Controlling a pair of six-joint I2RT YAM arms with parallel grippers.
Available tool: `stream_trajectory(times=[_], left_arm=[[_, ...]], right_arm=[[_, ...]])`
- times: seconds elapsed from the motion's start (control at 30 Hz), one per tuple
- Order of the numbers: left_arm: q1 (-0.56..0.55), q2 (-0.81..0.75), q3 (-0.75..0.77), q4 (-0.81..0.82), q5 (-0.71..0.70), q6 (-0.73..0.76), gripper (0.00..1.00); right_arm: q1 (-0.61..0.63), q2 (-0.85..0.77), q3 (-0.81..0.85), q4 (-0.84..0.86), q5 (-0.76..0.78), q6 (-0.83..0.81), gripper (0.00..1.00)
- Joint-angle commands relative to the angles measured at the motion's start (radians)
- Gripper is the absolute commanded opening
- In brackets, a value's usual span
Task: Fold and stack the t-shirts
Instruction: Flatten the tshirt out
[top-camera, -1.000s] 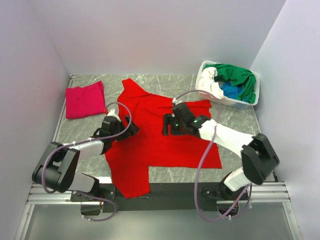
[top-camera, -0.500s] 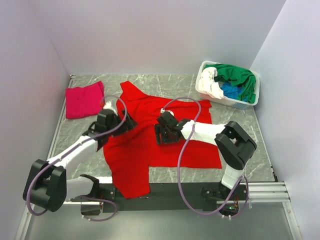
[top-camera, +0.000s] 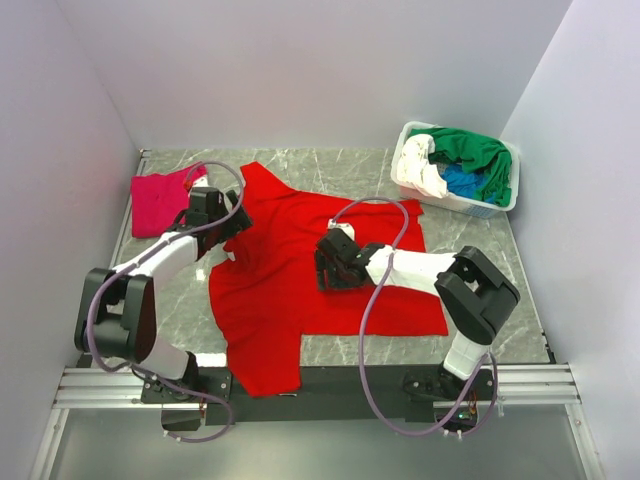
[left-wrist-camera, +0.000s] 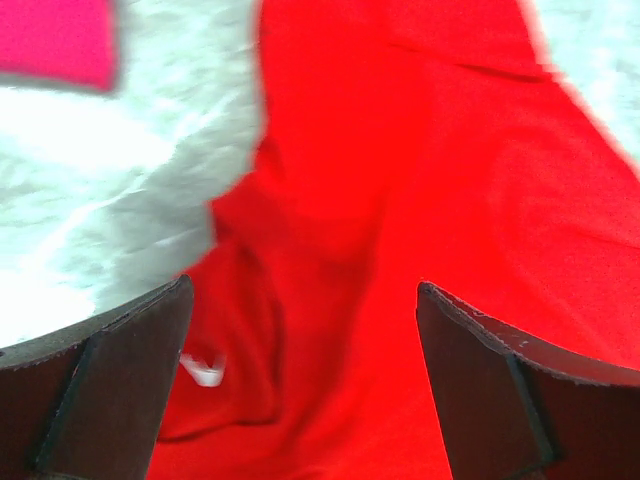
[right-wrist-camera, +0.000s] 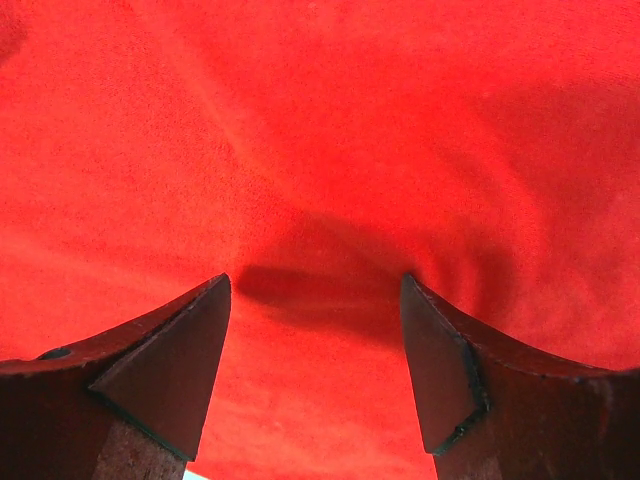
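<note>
Grey marbled table (top-camera: 330, 165), pale walls (top-camera: 300, 70) — over the spread red t-shirt (top-camera: 290, 290), left gripper (top-camera: 232, 215) and right gripper (top-camera: 326, 270) gape, holding nothing.

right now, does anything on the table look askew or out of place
Yes: the red t-shirt lies spread at a slant, one part hanging past the table's near edge onto the black rail. Nothing looks damaged.

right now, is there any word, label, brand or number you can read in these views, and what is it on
No text can be read in any view.
A small white tag on the red t-shirt, left wrist view: too blurred to read.
The white basket and the pink t-shirt: no lettering visible.
</note>
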Motion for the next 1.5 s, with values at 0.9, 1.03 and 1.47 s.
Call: stream_trajectory(times=[0.9, 1.03, 1.47], left_arm=[[0.054, 0.205, 0.005, 0.140, 0.095, -0.027, 0.37], [0.056, 0.104, -0.012, 0.126, 0.006, -0.031, 0.09], [0.054, -0.094, -0.015, -0.095, -0.281, 0.039, 0.81]], right_arm=[[-0.001, -0.072, -0.065, -0.104, 0.030, 0.010, 0.76], [0.000, -0.069, -0.067, -0.100, 0.028, 0.009, 0.76], [0.005, -0.037, -0.046, -0.098, 0.011, 0.004, 0.76]])
